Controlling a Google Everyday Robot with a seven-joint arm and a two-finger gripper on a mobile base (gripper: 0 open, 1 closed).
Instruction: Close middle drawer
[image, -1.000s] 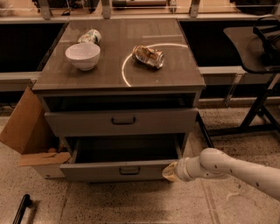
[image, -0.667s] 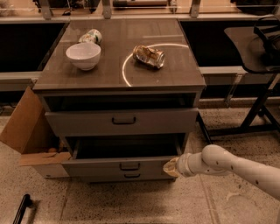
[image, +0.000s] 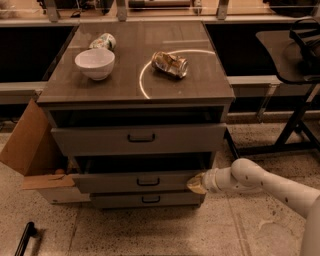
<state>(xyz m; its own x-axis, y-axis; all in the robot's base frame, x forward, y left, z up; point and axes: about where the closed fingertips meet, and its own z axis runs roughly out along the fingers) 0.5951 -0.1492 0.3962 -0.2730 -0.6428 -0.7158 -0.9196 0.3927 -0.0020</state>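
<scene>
- A black bar-shaped object (image: 25, 239) lies on the speckled floor at the lower left corner
- The robot's white arm (image: 272, 184) reaches in from the lower right, low above the floor, towards the cabinet's front
- The tan-tipped gripper (image: 196, 183) sits at the right end of the middle drawer's front, touching it or just short of it; I cannot tell whether it is open or closed, and it holds nothing that can be seen
- The lowest grey-brown drawer (image: 145, 200) sits at floor level, nearly flush
- The middle drawer (image: 125, 182), wide, grey-brown wood with a small dark bar handle, stands a little way out, with a dark gap above its front
- A brown cardboard box (image: 31, 150), flaps open, stands against the cabinet's left side
- The topmost grey-brown drawer (image: 165, 138) is also slightly out
- On the grey-brown wooden tabletop (image: 200, 82) stand a white bowl (image: 95, 63) at the left and a crushed metal can (image: 170, 64) near the middle
- A green-and-white can (image: 103, 41) lies on its side just behind the bowl
- A black metal stand (image: 295, 65) is at the far right
</scene>
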